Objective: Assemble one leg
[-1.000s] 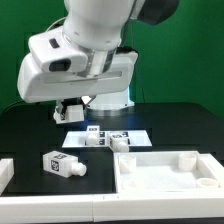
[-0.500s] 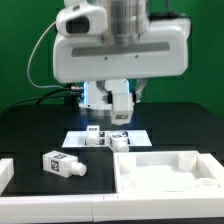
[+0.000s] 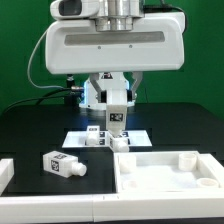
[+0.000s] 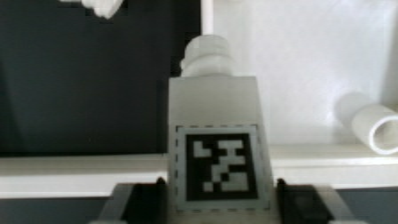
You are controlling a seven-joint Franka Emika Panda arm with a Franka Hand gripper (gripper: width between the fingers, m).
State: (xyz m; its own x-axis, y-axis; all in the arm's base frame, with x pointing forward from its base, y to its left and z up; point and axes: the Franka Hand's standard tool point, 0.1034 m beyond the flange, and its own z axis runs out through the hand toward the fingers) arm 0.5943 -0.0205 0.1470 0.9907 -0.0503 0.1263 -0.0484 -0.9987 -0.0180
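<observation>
My gripper [image 3: 115, 112] is shut on a white leg [image 3: 115, 120] and holds it upright in the air, over the marker board [image 3: 80, 133] and near the far left corner of the large white panel [image 3: 150, 160]. In the wrist view the leg [image 4: 219, 110] fills the middle, tag facing the camera, its threaded tip pointing away over the panel's rim [image 4: 107, 168]. The dark fingers [image 4: 143, 203] press on both its sides around my gripper [image 4: 217, 198]. Another leg [image 3: 62, 164] lies on the black table at the exterior view's left.
Two more legs are on the marker board [image 3: 95, 138] [image 3: 120, 144]. A short white peg [image 3: 186, 159] sits inside the panel, also in the wrist view [image 4: 374, 122]. A white part [image 3: 5, 172] lies at the left edge. The arm's base stands behind.
The arm has swung round from the exterior view's left to face the camera. The gripper moved right and now hangs with the leg over the marker board.
</observation>
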